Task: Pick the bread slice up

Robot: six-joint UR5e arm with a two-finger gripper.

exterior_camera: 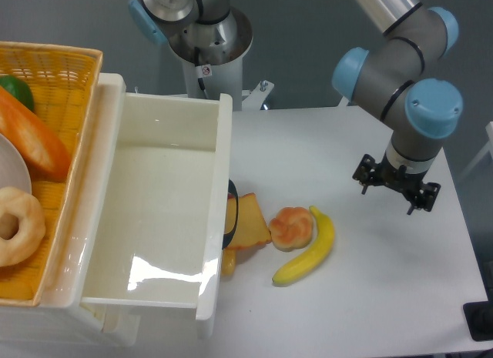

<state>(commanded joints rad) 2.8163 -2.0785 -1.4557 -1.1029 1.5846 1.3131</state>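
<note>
Bread slice [249, 224] lies on tabletop [370, 296] well left of pincer [396, 191], against white bin [162, 219]; bun [290, 227] between. Pincer hovers empty, fingers apart.

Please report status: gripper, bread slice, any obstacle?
Gripper open, empty, over bare table. Bread slice flat beside white bin. Bun touching its right edge.

White bin [166, 219]: glossy smooth plastic, glare on floor. Left of bin, basket [65, 73]: yellow woven wicker-look, rough. Right of bin, bread slice [250, 223]: matt plastic; bun [291, 227]: ridged, matt; banana [308, 250]: smooth, slight sheen. Table [385, 296]: matt white. Gripper [395, 185]: black, matt.
</note>
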